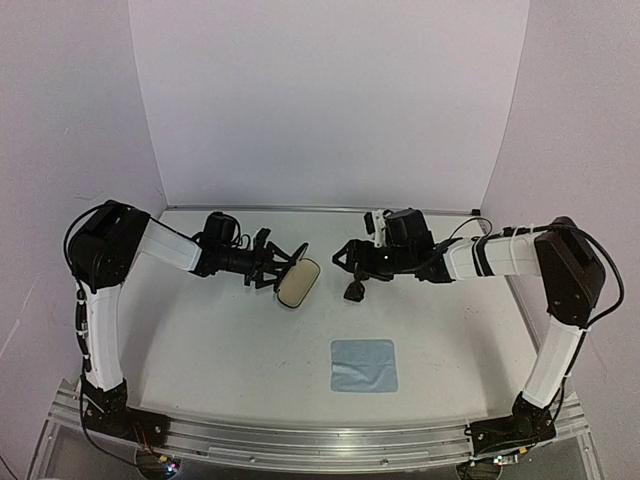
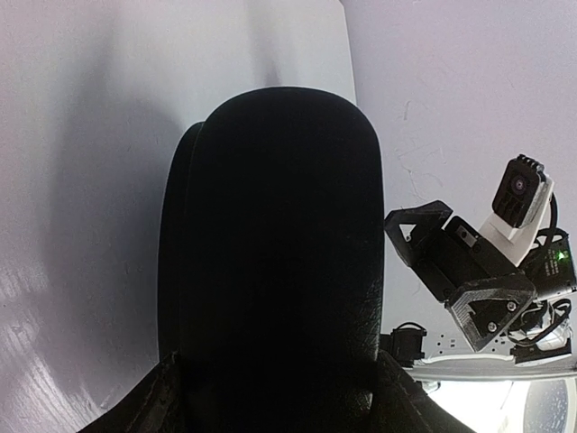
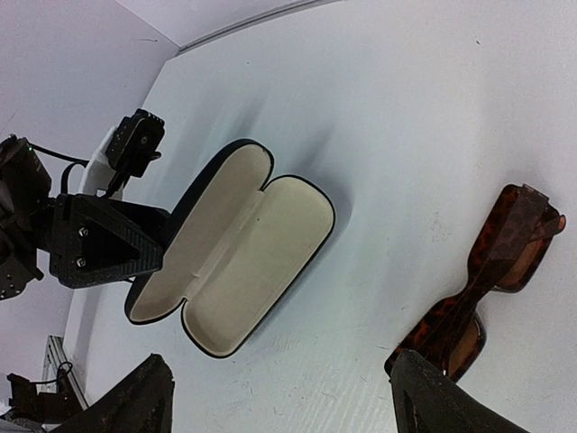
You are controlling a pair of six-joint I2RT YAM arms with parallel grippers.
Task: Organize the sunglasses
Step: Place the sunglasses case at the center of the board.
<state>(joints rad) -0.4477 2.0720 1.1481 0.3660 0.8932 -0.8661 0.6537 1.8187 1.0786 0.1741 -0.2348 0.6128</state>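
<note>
The sunglasses (image 1: 353,291) are a folded dark tortoise-brown pair lying on the table; they also show in the right wrist view (image 3: 487,275). The black oval glasses case (image 1: 298,282) lies open with its tan lining up (image 3: 239,253). My left gripper (image 1: 272,263) is opening at the case's lid, whose black back fills the left wrist view (image 2: 279,253). My right gripper (image 1: 347,254) is open and empty, just above and behind the sunglasses; its fingertips (image 3: 428,397) frame the table between case and sunglasses.
A light blue square cloth (image 1: 364,365) lies flat on the table nearer the front, right of centre. White walls stand at the back and both sides. The right gripper (image 2: 469,280) shows in the left wrist view beside the case.
</note>
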